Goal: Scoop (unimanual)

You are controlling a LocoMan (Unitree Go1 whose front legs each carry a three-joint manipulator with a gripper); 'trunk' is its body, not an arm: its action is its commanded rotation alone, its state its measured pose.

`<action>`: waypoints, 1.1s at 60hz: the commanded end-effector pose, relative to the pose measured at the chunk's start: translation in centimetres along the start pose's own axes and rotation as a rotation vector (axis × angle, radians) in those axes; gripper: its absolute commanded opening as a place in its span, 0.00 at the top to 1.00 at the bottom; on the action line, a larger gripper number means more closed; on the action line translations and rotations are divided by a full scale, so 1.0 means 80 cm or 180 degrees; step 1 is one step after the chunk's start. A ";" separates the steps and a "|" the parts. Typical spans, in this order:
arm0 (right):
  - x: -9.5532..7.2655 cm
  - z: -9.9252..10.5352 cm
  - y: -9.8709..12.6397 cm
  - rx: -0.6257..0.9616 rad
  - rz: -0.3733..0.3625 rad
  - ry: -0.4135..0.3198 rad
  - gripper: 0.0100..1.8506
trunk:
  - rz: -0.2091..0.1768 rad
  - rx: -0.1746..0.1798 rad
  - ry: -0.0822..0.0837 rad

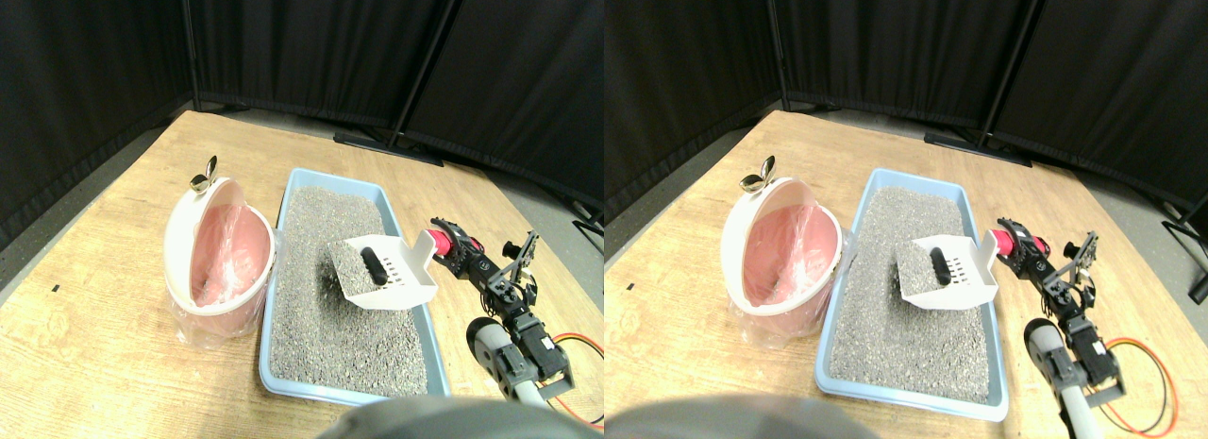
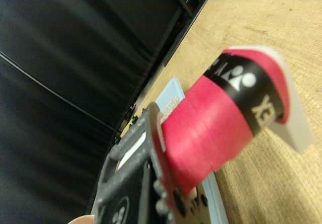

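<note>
A white slotted scoop (image 1: 392,269) hangs tilted just above the grey litter (image 1: 321,316) in the light-blue tray (image 1: 283,382). A dark lump (image 1: 374,267) and some litter lie in the scoop. My right gripper (image 1: 451,243) reaches in from the lower right and is shut on the scoop's red-wrapped handle (image 1: 436,241). In the wrist view the red handle (image 2: 211,118) with a black band fills the middle beside the dark jaw frame, and a corner of the blue tray (image 2: 171,95) shows behind it.
A pink bin (image 1: 219,255) with a raised white lid and plastic liner stands against the tray's left side, a metal clip (image 1: 203,175) on its top. Black curtains and their floor feet (image 1: 387,142) close off the back. An orange cable (image 1: 580,349) lies at the lower right.
</note>
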 end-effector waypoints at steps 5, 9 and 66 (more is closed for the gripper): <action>0.005 0.013 0.005 0.0130 0.0204 -0.0504 0.98 | 0.0035 -0.0081 0.0037; 0.007 0.012 0.004 0.0149 0.0228 -0.0615 0.98 | 0.0040 -0.0082 0.0033; 0.033 0.029 0.006 0.1238 0.0503 -0.1212 0.98 | 0.0025 -0.0066 -0.0002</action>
